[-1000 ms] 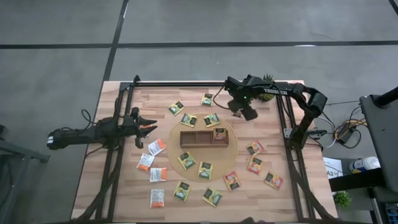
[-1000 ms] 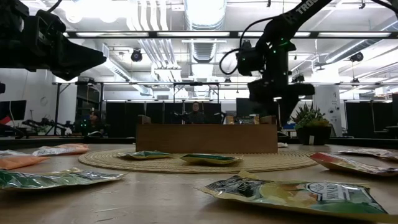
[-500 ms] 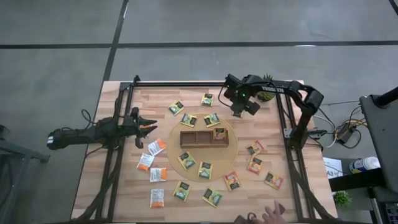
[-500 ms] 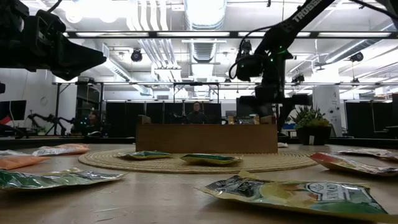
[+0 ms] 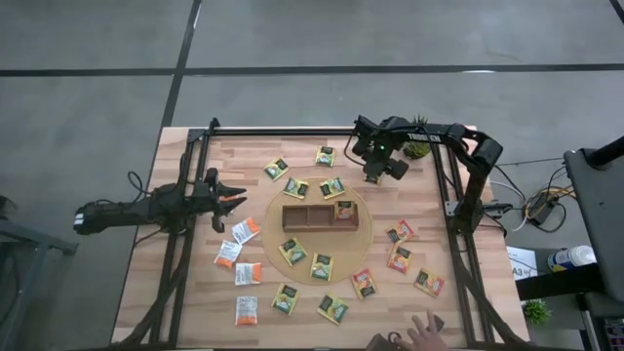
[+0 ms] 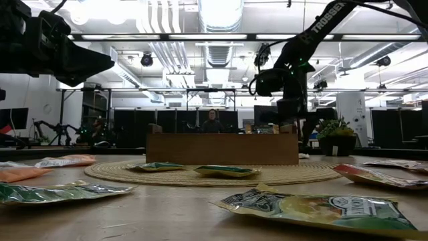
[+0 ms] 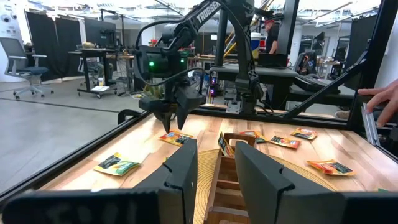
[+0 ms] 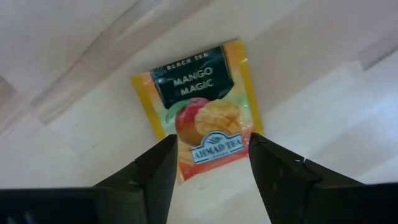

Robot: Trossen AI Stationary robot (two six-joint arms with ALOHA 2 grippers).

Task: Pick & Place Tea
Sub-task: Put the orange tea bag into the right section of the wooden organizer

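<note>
My right gripper (image 8: 211, 138) hangs open, pointing down, over a yellow-orange mango tea sachet (image 8: 196, 87) that lies flat on the wood near the table's far edge. The left wrist view shows that gripper (image 7: 175, 121) a little above the sachet (image 7: 176, 138), touching nothing. In the high view the gripper (image 5: 374, 175) hides the sachet. A wooden three-compartment tray (image 5: 318, 215) stands on a round woven mat, with one sachet (image 5: 344, 210) in its right compartment. My left gripper (image 5: 232, 200) waits open and level at the table's left side.
Several more tea sachets lie around the mat, green ones (image 5: 332, 187) on the far side, orange-white ones (image 5: 248, 273) at the left, red ones (image 5: 400, 258) at the right. A small potted plant (image 5: 417, 146) stands at the far right. A person's hand (image 5: 426, 331) shows at the near edge.
My right gripper has sunk toward the mango sachet and rolled about the line it points along, staying open. A person's hand has come into view at the table's near edge.
</note>
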